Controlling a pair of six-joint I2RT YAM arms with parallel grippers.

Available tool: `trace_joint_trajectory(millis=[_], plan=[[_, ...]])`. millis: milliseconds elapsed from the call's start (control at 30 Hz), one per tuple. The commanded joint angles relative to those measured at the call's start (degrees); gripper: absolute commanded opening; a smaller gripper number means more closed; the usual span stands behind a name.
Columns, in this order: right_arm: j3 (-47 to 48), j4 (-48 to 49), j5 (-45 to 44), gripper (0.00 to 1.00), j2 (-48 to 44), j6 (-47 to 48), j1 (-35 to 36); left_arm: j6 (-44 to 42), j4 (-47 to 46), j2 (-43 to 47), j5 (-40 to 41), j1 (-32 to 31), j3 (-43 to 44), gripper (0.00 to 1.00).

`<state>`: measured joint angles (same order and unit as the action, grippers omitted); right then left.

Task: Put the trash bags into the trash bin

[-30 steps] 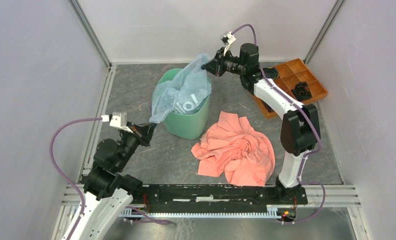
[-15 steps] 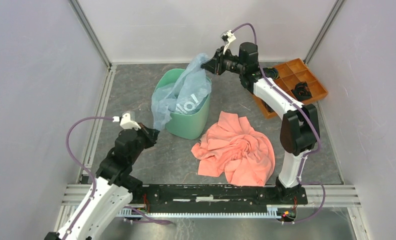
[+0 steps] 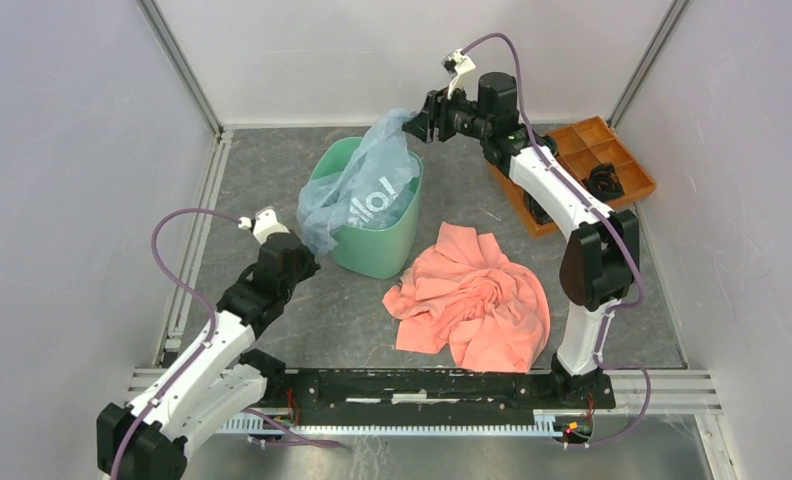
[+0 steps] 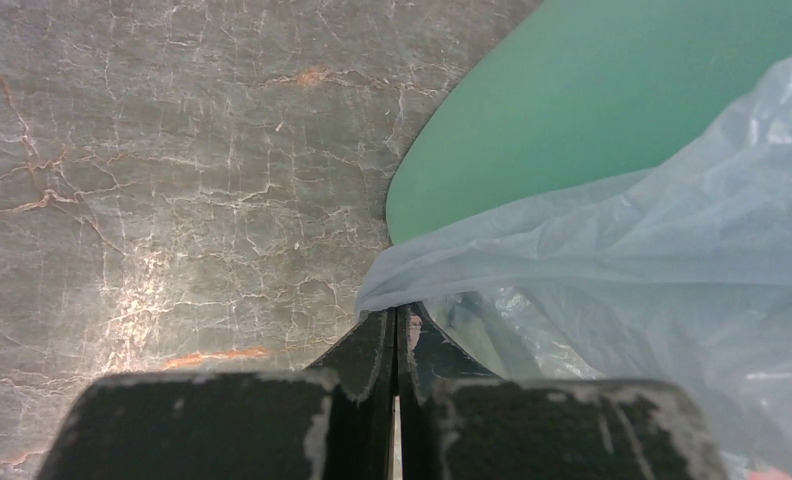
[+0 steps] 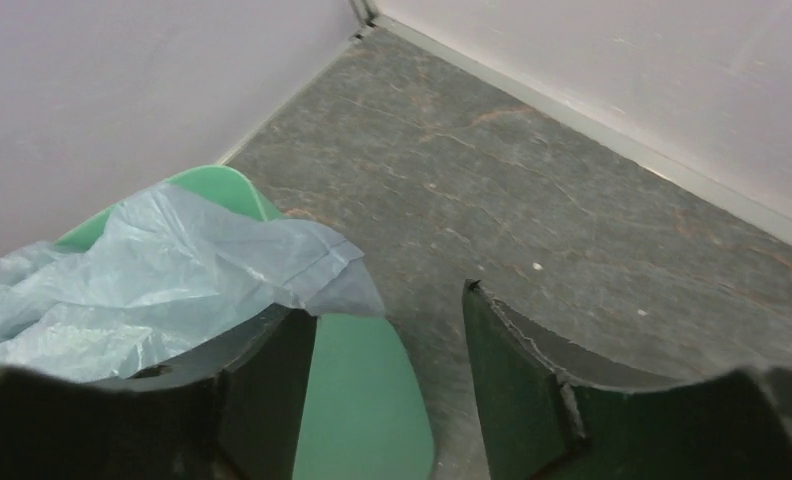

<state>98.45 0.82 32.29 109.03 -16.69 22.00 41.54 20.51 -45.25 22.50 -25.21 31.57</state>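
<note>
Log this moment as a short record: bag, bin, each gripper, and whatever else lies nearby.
trash bag: partly inside the bin, the rest draped over its near-left rim
trash bin: upright, mint green
left gripper: shut on the bag's low corner, outside the bin
right gripper: open, at the bag's top edge above the far rim
pink cloth: crumpled, right of the bin
orange tray: far right, beyond the cloth
task status: not done; the bag hangs partly outside
</note>
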Motion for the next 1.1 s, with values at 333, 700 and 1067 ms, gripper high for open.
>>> trace_joint_trajectory(millis=[333,700,1067], plan=[[-4.8,-22.1,-32.8,0.91,-21.0,12.0,6.6,-0.1,-0.8,7.2,2.3,0.1,-1.0,0.07],[-8.6,-21.8,-35.2,0.95,-27.1,11.8,16.1,-0.5,-1.8,6.0,0.7,0.1,-1.2,0.03],[-0.3,-24.6,-61.4,0.93,-17.4,15.1,37.9,-0.3,-2.9,6.2,-0.8,0.1,-1.6,0.02]])
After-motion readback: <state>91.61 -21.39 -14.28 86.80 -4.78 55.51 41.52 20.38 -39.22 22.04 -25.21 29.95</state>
